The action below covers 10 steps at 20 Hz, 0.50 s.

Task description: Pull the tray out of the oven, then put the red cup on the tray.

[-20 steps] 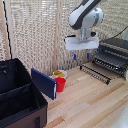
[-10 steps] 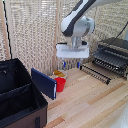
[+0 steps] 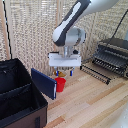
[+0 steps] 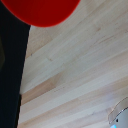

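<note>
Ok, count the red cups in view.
1. The red cup stands on the wooden table beside the big black case, under the gripper. Others could be hidden.

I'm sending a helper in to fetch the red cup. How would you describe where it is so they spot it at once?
Find the large black open case at the exterior view's left; a dark blue flap hangs off its side. The red cup stands on the wooden table right beside that flap, under the robot's gripper. It is the only bright red thing there.
</note>
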{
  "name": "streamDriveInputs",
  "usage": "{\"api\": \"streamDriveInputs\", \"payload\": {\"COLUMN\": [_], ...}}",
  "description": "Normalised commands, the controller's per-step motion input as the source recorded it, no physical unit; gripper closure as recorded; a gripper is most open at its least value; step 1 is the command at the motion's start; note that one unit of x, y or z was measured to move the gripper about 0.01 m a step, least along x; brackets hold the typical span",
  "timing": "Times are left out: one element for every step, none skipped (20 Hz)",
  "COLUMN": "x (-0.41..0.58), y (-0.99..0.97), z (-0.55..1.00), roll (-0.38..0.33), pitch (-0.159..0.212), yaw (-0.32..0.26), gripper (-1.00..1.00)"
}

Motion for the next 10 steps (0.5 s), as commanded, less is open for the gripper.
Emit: {"api": "streamDriveInputs", "payload": {"x": [0.197,0.194,0.226,0.209,0.214,0.226,0.211,0.203,0.166,0.134], "y": [-0.05,-0.09,-0.13,-0.16,-0.18,-0.17,-0.12,-0.11,-0.07,-0.08], "z": [-0.01,0.0,0.0,0.0,0.0,0.0,-0.06,-0.15,-0.2,-0.24], "roll": [-0.05,-0.055,-0.066,-0.068,-0.071,-0.073,-0.083,-0.091,-0.128,-0.147], "pitch": [-0.009,-0.007,-0.01,-0.01,-0.01,-0.01,0.0,0.0,0.0,0.0], "yaw": [0.061,0.068,0.072,0.072,0.069,0.071,0.073,0.076,0.081,0.086], "gripper": [-1.0,-1.0,-1.0,-1.0,-1.0,-1.0,-1.0,-1.0,-1.0,-1.0]}}
